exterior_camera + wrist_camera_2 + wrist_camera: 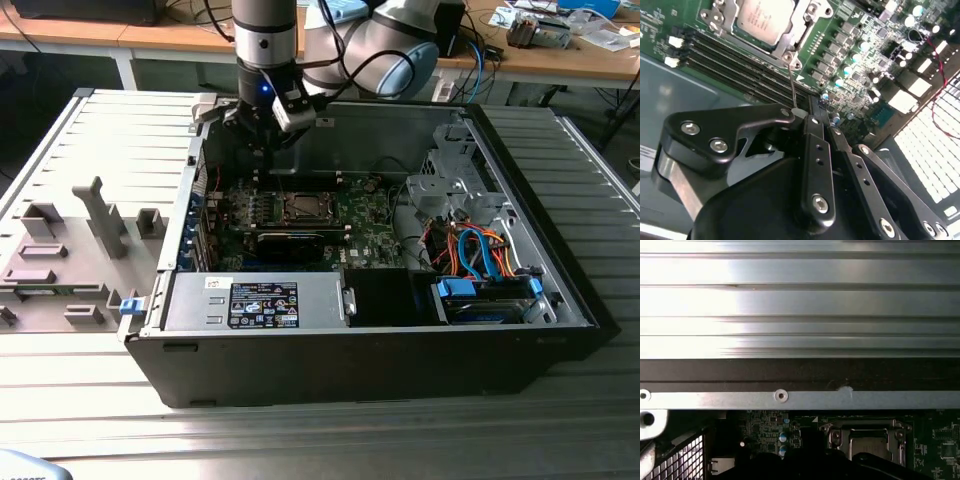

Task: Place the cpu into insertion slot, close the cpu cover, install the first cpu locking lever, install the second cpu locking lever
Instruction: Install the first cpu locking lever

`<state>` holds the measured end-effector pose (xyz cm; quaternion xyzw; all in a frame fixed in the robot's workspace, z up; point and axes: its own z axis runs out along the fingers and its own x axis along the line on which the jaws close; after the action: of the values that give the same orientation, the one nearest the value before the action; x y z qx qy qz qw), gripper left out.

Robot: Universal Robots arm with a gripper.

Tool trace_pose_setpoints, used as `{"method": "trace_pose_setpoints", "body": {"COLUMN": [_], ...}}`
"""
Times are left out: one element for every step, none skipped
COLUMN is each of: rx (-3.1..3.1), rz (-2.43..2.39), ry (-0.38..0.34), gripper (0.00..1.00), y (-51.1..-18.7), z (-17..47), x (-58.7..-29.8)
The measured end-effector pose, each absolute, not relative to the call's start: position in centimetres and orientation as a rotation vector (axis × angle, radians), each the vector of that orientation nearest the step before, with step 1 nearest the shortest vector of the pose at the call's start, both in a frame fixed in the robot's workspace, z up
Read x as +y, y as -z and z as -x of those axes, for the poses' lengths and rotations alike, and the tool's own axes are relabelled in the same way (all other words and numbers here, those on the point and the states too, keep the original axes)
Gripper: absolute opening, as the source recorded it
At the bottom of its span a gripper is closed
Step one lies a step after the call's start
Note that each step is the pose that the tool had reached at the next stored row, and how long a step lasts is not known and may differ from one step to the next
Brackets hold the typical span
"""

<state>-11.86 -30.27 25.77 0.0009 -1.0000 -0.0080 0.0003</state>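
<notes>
- The end effector (807,116) hangs inside the open computer case (560,250), above the far edge of the green motherboard (860,65); in the exterior view the end effector (262,150) sits just behind the socket area.
- Its black fingers are pressed together, and in the second wrist view a thin steel wire, one of the locking levers (791,85), runs from the socket's corner right up to the fingertips (812,120). Whether the tips pinch it or merely touch it, I cannot tell.
- The cpu (762,17) already lies flat in the insertion slot (805,27), its matte silvery-grey top showing through the square opening of the cpu cover (732,10), which looks folded down over it. My read: seating and cover are done, and the work now is on the levers.
- That wire lever stands raised off the board and not hooked under its catch, so the cover is not yet clamped on that side.
- In the first wrist view the socket's bright stamped-metal frame (867,442) sits below the case's rear wall, with the ribbed metal tabletop (800,300) beyond.
- Dark memory slots (735,60) run alongside the socket, so there's little room there.
</notes>
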Motion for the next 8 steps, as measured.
{"method": "trace_pose_setpoints", "body": {"rx": [-3.141, -3.140, -3.140, -3.140, -3.139, -3.138, -3.137, -3.136], "rz": [-0.003, -0.003, -0.003, -0.003, -0.003, -0.003, -0.003, -0.003], "ry": [0.025, 0.025, 0.025, 0.025, 0.025, 0.025, 0.025, 0.025], "gripper": [0.11, 0.11, 0.11, 0.11, 0.11, 0.11, 0.11, 0.11], "y": [-25.8, -25.8, -25.8, -25.8, -25.8, -25.8, -25.8, -25.8], "z": [11.8, 11.6, 11.5, 11.4, 11.2, 10.9, 10.5, 10.3], "x": [-30.3, -30.3, -30.3, -30.3, -30.3, -30.3, -30.3, -30.3]}}
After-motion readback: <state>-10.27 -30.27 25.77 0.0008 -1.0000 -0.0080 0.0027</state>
